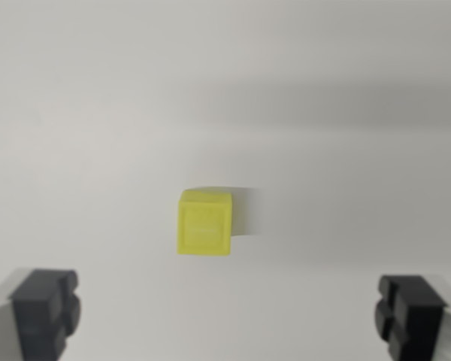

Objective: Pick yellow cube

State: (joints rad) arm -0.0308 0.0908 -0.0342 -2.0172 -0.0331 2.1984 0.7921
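A plain pale grey table [98,113] fills the whole wrist view, smooth and bare but for a soft shadow band across the top. From the left, one dark finger [45,312] sits in the bottom corner; the yellow cube [204,222] rests on the table near the middle, slightly blurred; the other finger stands far right. The gripper [227,316] is spread wide, holding nothing, the cube ahead of it

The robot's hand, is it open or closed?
Open. The hand has its two dark fingers far apart, nothing between them.
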